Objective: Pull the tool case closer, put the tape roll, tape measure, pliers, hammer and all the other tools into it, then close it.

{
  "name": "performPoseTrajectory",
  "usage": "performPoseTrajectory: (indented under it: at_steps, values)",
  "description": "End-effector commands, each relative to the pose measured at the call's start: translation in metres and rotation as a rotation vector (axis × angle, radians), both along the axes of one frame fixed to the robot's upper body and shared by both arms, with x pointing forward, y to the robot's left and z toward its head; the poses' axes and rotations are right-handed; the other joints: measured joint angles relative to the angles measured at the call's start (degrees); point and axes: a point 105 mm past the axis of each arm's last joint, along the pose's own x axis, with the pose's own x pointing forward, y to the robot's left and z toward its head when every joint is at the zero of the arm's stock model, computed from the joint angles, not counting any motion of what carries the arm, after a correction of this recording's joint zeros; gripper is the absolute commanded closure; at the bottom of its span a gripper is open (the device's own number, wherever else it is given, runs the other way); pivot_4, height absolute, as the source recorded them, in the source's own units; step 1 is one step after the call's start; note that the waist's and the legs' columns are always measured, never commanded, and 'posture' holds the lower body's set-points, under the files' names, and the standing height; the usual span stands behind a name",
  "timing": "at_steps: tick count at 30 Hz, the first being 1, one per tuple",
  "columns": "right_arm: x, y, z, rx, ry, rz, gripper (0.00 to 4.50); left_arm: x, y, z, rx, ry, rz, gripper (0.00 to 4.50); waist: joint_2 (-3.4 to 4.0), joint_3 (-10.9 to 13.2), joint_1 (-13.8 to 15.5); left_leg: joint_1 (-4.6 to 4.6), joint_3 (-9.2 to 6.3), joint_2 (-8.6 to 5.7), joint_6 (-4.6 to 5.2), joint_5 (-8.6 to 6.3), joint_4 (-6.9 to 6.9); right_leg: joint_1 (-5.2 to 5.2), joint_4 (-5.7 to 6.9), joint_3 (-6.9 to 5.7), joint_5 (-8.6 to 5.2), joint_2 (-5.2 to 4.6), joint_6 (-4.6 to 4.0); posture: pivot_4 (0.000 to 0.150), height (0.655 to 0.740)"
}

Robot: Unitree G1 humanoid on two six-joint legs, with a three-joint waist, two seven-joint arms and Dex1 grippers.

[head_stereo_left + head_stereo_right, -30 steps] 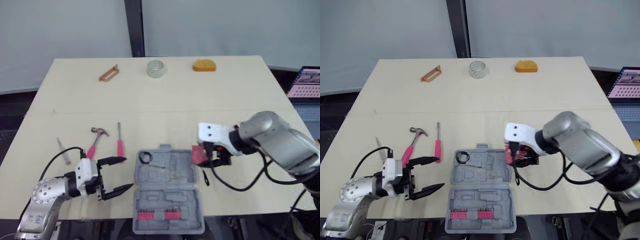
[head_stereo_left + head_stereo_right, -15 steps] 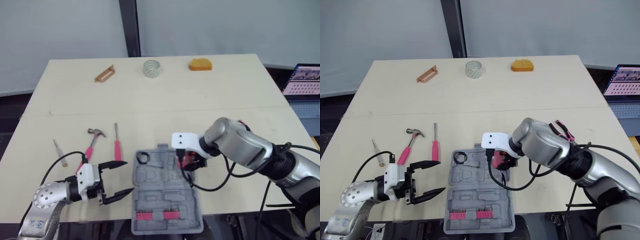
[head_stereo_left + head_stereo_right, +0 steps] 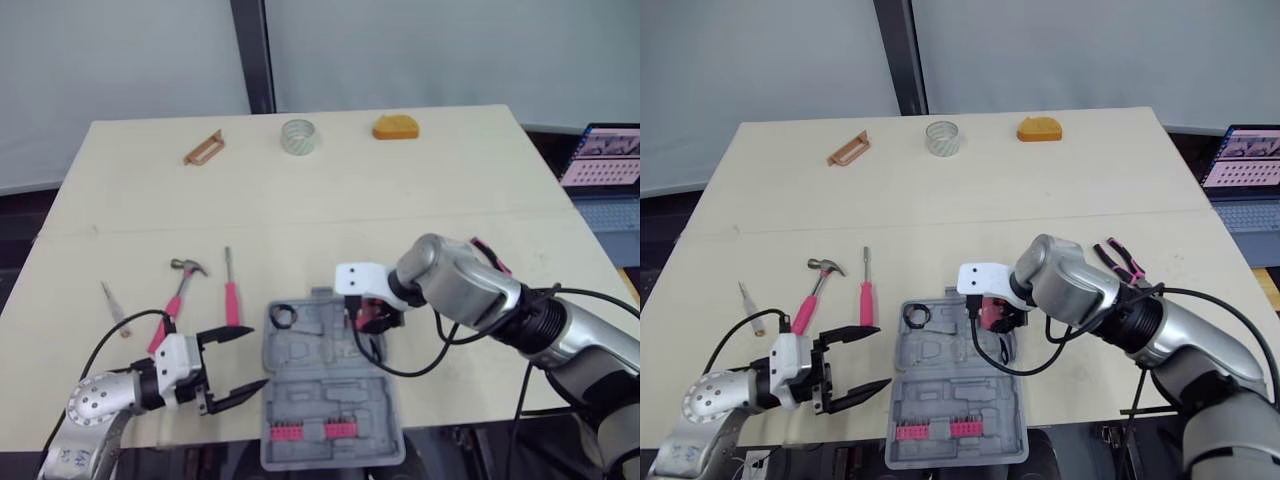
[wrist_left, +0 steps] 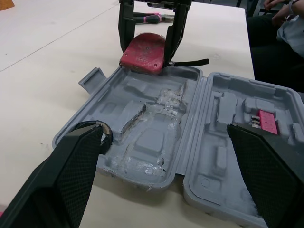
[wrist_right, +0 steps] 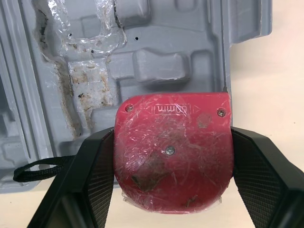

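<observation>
The grey tool case (image 3: 322, 388) lies open at the table's near edge. My right gripper (image 3: 373, 314) is shut on the red tape measure (image 5: 173, 142) and holds it over the case's far right corner (image 4: 187, 76), its black strap trailing. My left gripper (image 3: 254, 361) stands open just left of the case, nothing between its fingers (image 4: 71, 175). The hammer (image 3: 177, 291) and a pink screwdriver (image 3: 230, 296) lie left of the case, the pliers (image 3: 489, 254) to its right. The tape roll (image 3: 297, 136) sits at the far edge.
A small pale-handled tool (image 3: 113, 306) lies at the left edge. A brown handle-shaped piece (image 3: 203, 148) and an orange object (image 3: 396, 127) rest along the far edge. A black ring (image 3: 282, 316) sits in the case's far left corner. A laptop (image 3: 600, 160) stands off to the right.
My right gripper has carried the tape measure leftwards from beside the case to over its far right corner. The camera has shifted slightly. The left gripper has stayed open in place.
</observation>
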Motion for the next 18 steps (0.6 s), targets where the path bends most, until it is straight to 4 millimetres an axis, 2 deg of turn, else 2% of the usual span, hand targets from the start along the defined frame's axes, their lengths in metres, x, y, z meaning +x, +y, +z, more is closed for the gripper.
performPoseTrajectory:
  at_steps: [1, 18]
  values:
    - [0.0013, 0.0068, 0.0050, -0.002, -0.029, 0.041, 1.47, -0.0017, -0.0014, 0.0035, 0.001, -0.026, -0.002, 0.00, 0.00, 0.00, -0.01, 0.00, 0.01, 0.00, 0.00, 0.00, 0.00, -0.01, 0.01, 0.00, 0.00, 0.00, 0.00, 0.150, 0.7400]
    - [0.0043, 0.0098, -0.0030, -0.022, -0.032, 0.076, 1.47, -0.0066, -0.0030, 0.0024, -0.002, -0.015, 0.004, 0.00, 0.00, 0.00, -0.06, 0.00, 0.03, 0.01, -0.01, -0.01, 0.01, -0.03, 0.02, 0.00, 0.00, 0.00, 0.00, 0.150, 0.7400]
